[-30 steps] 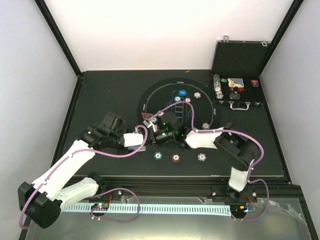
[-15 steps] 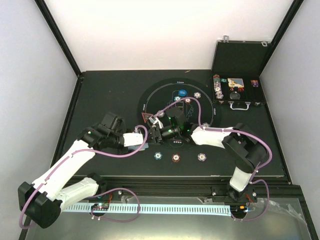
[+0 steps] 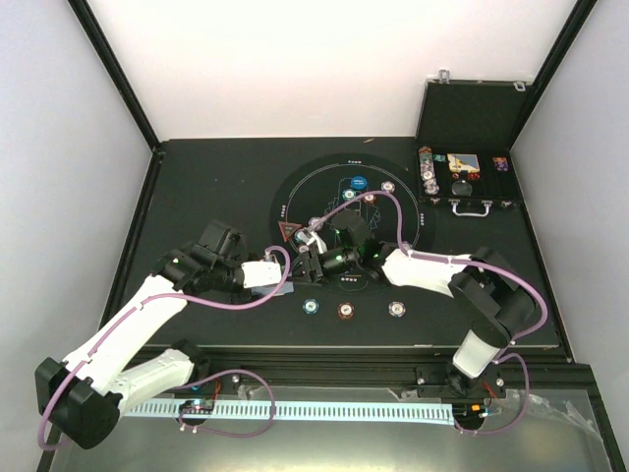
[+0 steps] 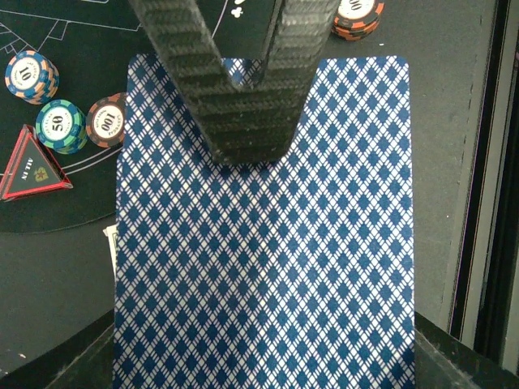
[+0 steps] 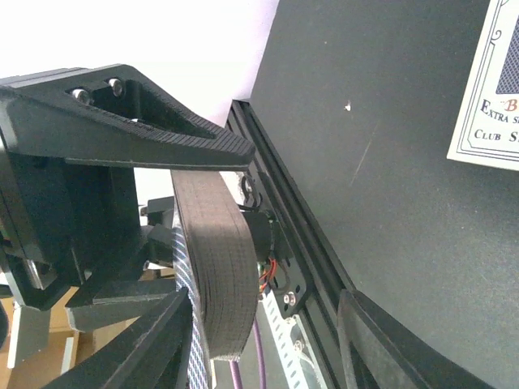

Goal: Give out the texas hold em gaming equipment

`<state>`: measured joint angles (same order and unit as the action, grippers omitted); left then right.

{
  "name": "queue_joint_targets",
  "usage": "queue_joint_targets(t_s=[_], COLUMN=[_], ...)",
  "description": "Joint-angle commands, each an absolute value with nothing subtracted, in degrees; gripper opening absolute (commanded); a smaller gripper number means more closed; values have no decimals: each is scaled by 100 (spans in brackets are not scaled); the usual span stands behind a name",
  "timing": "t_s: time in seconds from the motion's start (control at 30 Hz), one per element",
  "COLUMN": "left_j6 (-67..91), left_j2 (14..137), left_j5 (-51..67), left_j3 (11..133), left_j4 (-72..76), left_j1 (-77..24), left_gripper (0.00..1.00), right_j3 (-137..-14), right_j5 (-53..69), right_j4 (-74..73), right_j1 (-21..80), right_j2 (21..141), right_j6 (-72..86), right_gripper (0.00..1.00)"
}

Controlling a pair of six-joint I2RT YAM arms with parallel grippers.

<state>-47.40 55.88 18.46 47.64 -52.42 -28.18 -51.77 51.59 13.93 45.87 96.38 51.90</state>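
Observation:
My left gripper (image 3: pixel 283 277) is shut on a stack of playing cards (image 4: pixel 268 267) with blue diamond-patterned backs; its dark ribbed finger (image 4: pixel 243 105) presses on top of them. My right gripper (image 3: pixel 307 264) has reached in from the right and is open, its jaws on either side of that finger (image 5: pixel 217 267) and the card edge (image 5: pixel 183 324). The red triangle (image 4: pixel 32 166) and three chips (image 4: pixel 61 126) lie to the left of the cards. Three more chips (image 3: pixel 346 311) lie in a row in front of the round black mat (image 3: pixel 295 192). The blue button (image 3: pixel 359 183) is at the mat's far side.
An open black case (image 3: pixel 462 182) with chips and small items stands at the back right. A white printed card (image 5: pixel 495 89) lies on the table. One chip (image 3: pixel 404 246) sits at the mat's right. The table's black front rail (image 3: pixel 373 346) runs below the chips.
My right arm has drawn back a little to the right, its gripper still near the cards in my left gripper. The left arm and cards have stayed still.

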Motion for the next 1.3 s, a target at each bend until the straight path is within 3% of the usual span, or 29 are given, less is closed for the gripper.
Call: queue_joint_targets(t_s=[0.0, 0.4, 0.97, 1.2, 1.27], left_j6=[-4658, -4666, -4666, -4651, -4649], left_j2=[5584, 5702, 5750, 5753, 5745], left_j5=[1870, 1748, 1679, 1594, 1568], left_j3=[4813, 4726, 4720, 4700, 4689], left_j4=[-5116, -5032, -4974, -5003, -5002], left_j1=[-2789, -2790, -2794, -2795, -2793], left_gripper=[10, 10, 9, 9, 9], right_j3=[-5376, -5150, -4893, -4829, -4855], right_j5=[5017, 5010, 5297, 5400, 5420], right_j4=[825, 1073, 2076, 2521, 2487], right_j1=[4559, 4554, 4749, 4756, 4756], right_j2=[9335, 8999, 9242, 9384, 9404], right_j6=[4868, 5125, 5750, 6005, 5975], right_gripper=[52, 30, 26, 15, 6])
